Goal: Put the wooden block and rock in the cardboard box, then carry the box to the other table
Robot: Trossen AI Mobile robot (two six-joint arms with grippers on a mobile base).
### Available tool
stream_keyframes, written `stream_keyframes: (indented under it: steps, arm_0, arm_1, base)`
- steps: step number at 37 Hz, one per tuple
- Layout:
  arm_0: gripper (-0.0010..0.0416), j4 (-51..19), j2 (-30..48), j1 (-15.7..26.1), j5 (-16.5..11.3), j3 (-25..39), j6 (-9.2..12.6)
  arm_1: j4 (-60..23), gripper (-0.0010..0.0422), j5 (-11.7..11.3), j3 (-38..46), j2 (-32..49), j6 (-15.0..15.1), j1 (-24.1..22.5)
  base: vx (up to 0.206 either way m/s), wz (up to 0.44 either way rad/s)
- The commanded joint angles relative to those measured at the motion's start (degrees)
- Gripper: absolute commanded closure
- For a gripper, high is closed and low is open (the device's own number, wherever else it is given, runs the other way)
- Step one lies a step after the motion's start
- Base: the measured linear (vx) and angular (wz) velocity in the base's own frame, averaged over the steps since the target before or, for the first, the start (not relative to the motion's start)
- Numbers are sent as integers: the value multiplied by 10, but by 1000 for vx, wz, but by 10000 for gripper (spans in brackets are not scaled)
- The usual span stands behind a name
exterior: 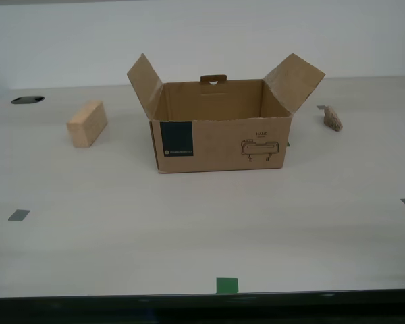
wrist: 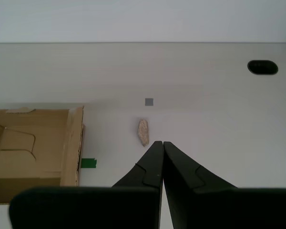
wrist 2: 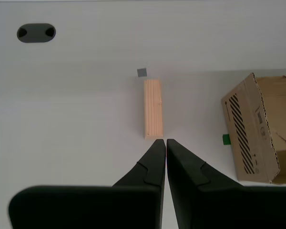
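Cardboard box point(exterior: 219, 138) sits mid-table, flaps up, open top. Wooden block point(exterior: 87, 123) lies at the box's 9 o'clock in the exterior view, rock point(exterior: 333, 118) at its 3 o'clock, both well apart from it. Grey tape squares point(exterior: 18, 215) and a few green squares point(exterior: 227, 285) dot the smooth pale table point(exterior: 189, 229); cable hole point(exterior: 28, 100) at the far edge. First gripper point(wrist: 159, 142) hangs above the rock, second gripper point(wrist 2: 162, 140) above the block: jaws together, holding nothing. Bare surface all round.

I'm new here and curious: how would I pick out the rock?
Find the open cardboard box mid-table. The rock lies on the table beside it, toward the exterior view's right. It is rough, speckled grey-brown, unlike the smooth wooden block opposite.
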Motion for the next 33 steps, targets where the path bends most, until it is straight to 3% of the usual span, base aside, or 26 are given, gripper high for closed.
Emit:
stream_keyframes:
  steps: [1, 14, 18, 23, 33]
  arm_0:
    - [406, -40, 25, 1, 0, 43, 0]
    - [406, -163, 115, 1, 0, 168, -11]
    - [406, -173, 138, 1, 0, 188, -15]
    - [406, -171, 160, 1, 0, 198, -16]
    - [406, -167, 186, 1, 0, 199, -20]
  arm_1:
    - [-28, 412, 3, 22, 17, 10, 0]
    - [-92, 412, 3, 91, 75, 29, -2]
    - [-92, 412, 5, 106, 89, 29, -3]
    - [-93, 412, 33, 123, 105, 30, -3]
    - [-92, 412, 33, 155, 149, 33, -7]
  base:
    - [0, 0]
    - [0, 0]
    - [0, 0]
    - [0, 0]
    - [0, 0]
